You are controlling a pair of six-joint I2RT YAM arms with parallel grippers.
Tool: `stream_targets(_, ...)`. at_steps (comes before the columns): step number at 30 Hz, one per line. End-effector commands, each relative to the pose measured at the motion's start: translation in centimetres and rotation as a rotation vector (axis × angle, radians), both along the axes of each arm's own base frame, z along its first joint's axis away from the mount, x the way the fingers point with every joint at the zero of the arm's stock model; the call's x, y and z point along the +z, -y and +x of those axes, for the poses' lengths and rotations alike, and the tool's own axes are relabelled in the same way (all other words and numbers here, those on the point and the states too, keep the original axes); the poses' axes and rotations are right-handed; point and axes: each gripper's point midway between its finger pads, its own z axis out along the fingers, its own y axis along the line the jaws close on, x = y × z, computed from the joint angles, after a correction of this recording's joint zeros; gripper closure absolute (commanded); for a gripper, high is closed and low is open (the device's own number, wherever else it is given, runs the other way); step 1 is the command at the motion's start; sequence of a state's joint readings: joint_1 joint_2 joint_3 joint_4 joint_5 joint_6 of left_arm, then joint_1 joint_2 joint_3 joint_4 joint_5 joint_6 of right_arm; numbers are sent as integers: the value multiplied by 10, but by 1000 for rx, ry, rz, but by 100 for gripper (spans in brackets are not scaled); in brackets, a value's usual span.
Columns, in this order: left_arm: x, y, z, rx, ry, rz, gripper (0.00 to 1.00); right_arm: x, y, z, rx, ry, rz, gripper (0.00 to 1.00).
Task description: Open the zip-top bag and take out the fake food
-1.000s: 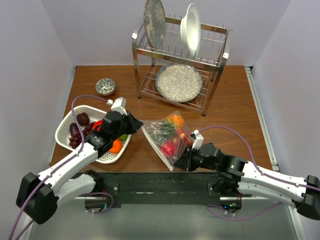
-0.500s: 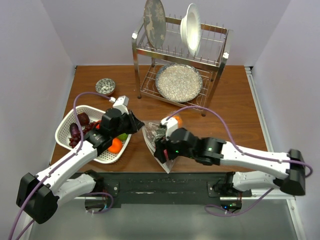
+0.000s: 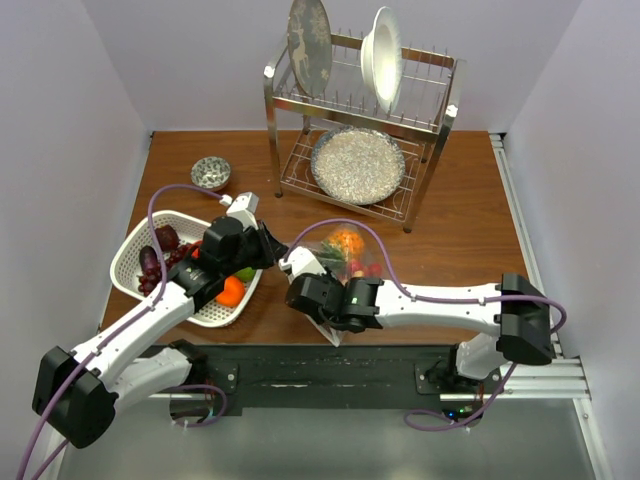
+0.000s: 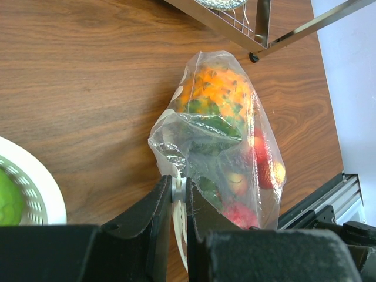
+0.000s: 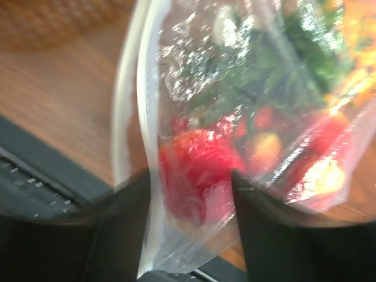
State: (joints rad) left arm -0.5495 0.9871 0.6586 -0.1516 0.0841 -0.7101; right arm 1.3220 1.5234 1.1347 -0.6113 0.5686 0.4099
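The clear zip-top bag [image 3: 352, 262] lies on the wooden table, holding the fake food: an orange piece [image 3: 347, 241], green leaves and red fruits. My left gripper [image 3: 276, 250] is shut on the white zip strip at the bag's left corner, as the left wrist view shows [image 4: 178, 192]. My right gripper [image 3: 318, 297] is at the bag's near end. In the right wrist view its jaws [image 5: 191, 182] stand open on either side of the bag [image 5: 235, 88], with a red fruit [image 5: 197, 167] between them.
A white slotted basket [image 3: 135, 250] with fruit sits to the left under my left arm. A metal dish rack [image 3: 360, 100] with plates stands at the back. A small bowl [image 3: 211, 172] is at the back left. The black rail [image 3: 320, 365] runs along the near edge.
My right arm has shifted left at the bag's near end, and its open jaws now straddle the bag. My left gripper has kept its hold.
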Motion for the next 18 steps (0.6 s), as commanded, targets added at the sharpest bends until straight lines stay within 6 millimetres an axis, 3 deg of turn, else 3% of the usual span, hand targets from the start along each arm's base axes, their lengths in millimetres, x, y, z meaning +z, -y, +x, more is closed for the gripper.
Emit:
stream_targets(1,24,3,4,-30,77,-29,100,25,4,18,-86,111,10,65)
stream_targets(2,24,3,3,-31,77,-27,100,27,3,19,-99,115,29,76)
stream_targets(6,12,4,-3,-53,53,-26,100,35,3,22,-127,137,71,100)
stream_targets(8,8,4,-6,-60,45,-25,100,40,2,24,-151,148,101,100)
stream_targets(11,-1,2,-13,-83,25,-6,92,51,-1,27,-176,164,168,100)
stream_targets(14,-6,-2,-22,-114,20,31,71,61,-2,29,-192,177,219,100)
stream_targets(15,-3,-5,-23,-114,36,37,58,63,-2,29,-197,183,225,100)
stream_targets(18,6,-13,-31,-122,75,67,45,65,-1,32,-211,189,233,100)
